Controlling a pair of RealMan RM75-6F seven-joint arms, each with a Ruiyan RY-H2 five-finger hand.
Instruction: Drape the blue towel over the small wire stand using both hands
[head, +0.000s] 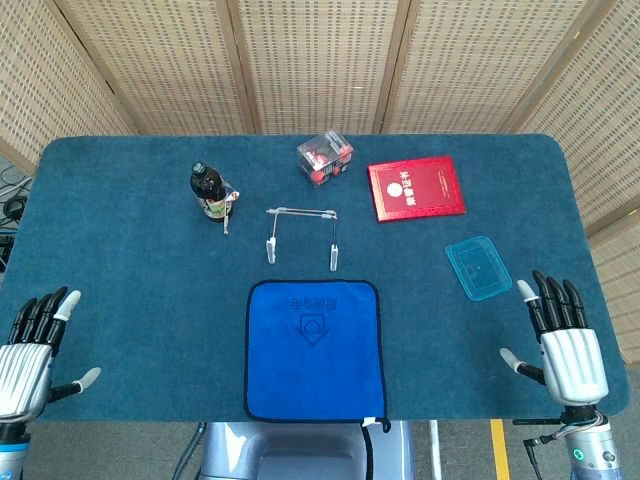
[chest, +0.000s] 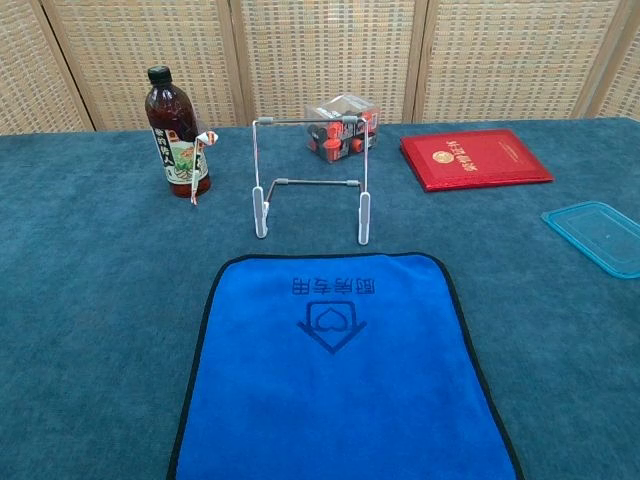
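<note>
While the blue towel (head: 315, 348) lies flat at the counter's (head: 120, 260) near edge, the wire stand (head: 301, 236) waits just beyond it at twelve o'clock. Left hand (head: 28, 352) at nine o'clock and right hand (head: 562, 342) at three rest spread and empty, about equally distant from the towel's side edges.

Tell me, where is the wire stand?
In the head view, the wire stand sits mid-table, just behind the blue towel, with the bottle to its left.
</note>
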